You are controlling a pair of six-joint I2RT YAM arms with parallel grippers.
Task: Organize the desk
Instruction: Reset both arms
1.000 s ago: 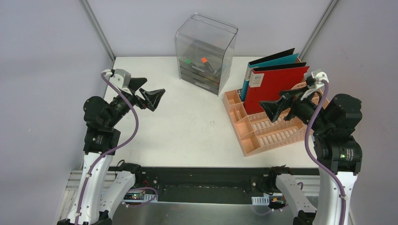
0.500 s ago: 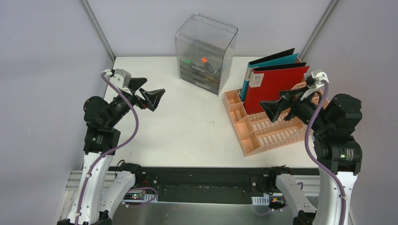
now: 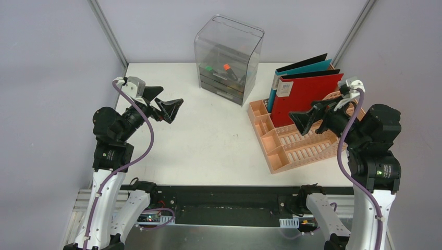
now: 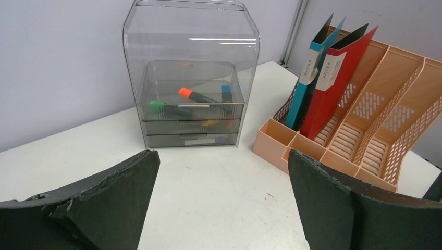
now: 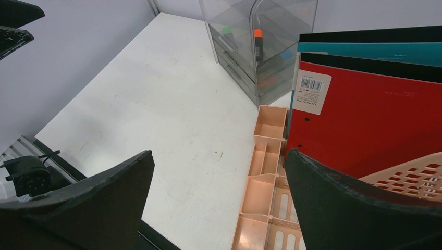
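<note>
The desk (image 3: 208, 140) is a white tabletop with a black front edge. My left gripper (image 3: 172, 99) hovers over its left side, open and holding nothing. In the left wrist view the left gripper (image 4: 221, 156) shows bare desk (image 4: 219, 198) between its fingers. My right gripper (image 3: 302, 112) hangs open above the peach file rack (image 3: 302, 148), near the rack's left end. In the right wrist view the right gripper (image 5: 219, 153) spans the desk (image 5: 172, 120) and the rack's small front compartments (image 5: 260, 192).
A clear grey drawer box (image 3: 228, 60) stands at the back centre, with orange (image 4: 193, 95) and green (image 4: 161, 108) markers in its top drawer. A red folder (image 3: 305, 96) and a teal folder (image 3: 302, 67) stand upright in the rack. Grey walls close in the sides.
</note>
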